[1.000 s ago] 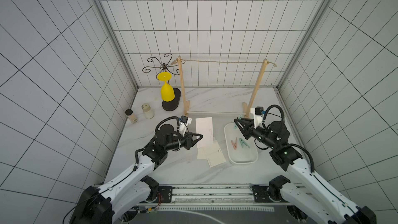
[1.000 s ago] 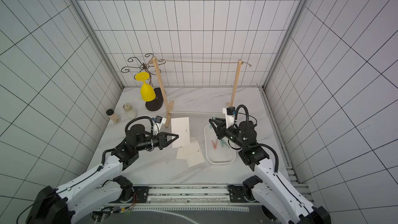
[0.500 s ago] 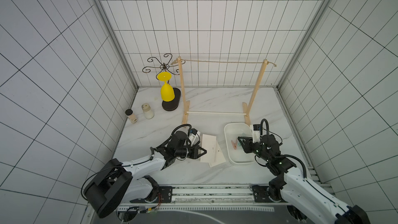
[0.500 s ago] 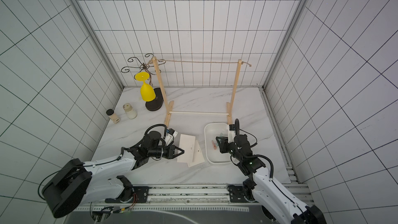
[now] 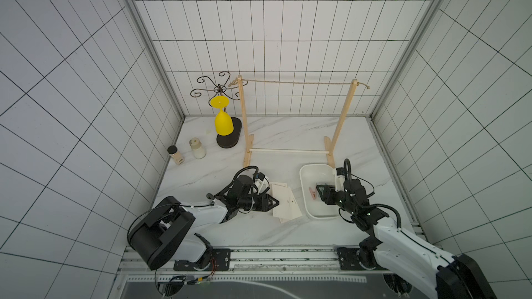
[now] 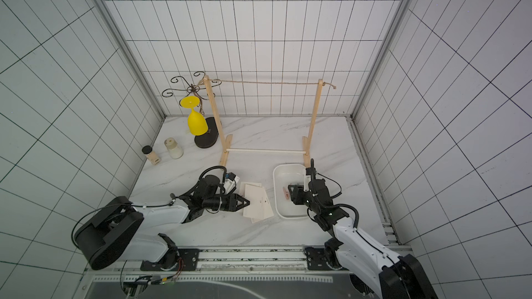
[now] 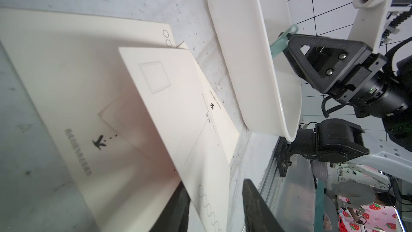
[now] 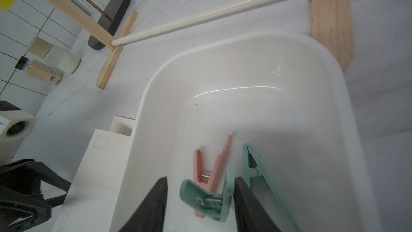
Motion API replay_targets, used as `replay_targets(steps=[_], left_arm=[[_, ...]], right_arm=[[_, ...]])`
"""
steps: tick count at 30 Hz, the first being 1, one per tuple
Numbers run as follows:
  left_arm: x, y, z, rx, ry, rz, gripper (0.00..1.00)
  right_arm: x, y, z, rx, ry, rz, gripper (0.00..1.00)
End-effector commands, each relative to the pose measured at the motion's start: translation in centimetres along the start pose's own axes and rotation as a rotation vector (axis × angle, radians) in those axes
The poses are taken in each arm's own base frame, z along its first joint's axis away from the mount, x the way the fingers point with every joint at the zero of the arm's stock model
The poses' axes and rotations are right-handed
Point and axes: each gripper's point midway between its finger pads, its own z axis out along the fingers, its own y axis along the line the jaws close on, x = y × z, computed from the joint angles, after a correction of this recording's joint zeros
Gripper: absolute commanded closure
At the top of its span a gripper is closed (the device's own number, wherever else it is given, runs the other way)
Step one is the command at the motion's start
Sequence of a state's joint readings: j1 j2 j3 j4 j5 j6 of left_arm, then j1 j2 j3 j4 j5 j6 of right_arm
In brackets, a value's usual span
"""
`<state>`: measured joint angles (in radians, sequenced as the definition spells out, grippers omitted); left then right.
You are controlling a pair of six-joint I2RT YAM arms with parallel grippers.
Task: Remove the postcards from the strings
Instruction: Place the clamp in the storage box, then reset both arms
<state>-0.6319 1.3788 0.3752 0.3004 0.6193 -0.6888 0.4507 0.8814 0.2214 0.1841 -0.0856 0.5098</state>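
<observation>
Resolving the postcards' bird-like print takes the left wrist view alone.

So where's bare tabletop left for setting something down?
Free: marble behind the dowel up to the back wall, and the front strip between postcards and rail. Crowded: postcards beside tray, jars in the left corner.
</observation>
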Motion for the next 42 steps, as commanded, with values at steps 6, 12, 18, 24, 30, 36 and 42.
replay_targets(steps=[6,12,18,24,30,36,42], left_arm=[[-3.0,1.0,-4.3,-0.098,-0.144,0.021,0.57],[-7.4,-0.3,-9.8,-0.243,-0.353,0.122,0.54],[-14.7,-1.9,-18.4,-0.477,-0.788,0.18,0.24],[-19.8,-0.2,-23.2,-0.787,-0.941,0.177,0.08],[-22.7,4.5,-24.4,-1.174,-0.916,0.18,0.08],[-21.7,7.5,-24.9,-1.319,-0.932,0.235,0.07],[-20.0,9.3,-27.6,-1.183,-1.096,0.273,0.06]], right_arm=[[-0.9,-0.6,-0.3,0.063,-0.024,-0.008,0.4],[-5.9,0.0,-2.4,0.127,-0.154,-0.079,0.24],[-11.6,-0.5,-3.9,0.256,-0.309,-0.16,0.0],[-16.2,-2.3,-4.9,0.343,-0.466,-0.134,0.0],[-18.0,-6.0,-5.5,0.482,-0.591,-0.179,0.0],[-18.0,-9.8,-7.0,0.614,-0.651,-0.213,0.0],[-16.8,-12.5,-7.0,0.648,-0.66,-0.209,0.0]])
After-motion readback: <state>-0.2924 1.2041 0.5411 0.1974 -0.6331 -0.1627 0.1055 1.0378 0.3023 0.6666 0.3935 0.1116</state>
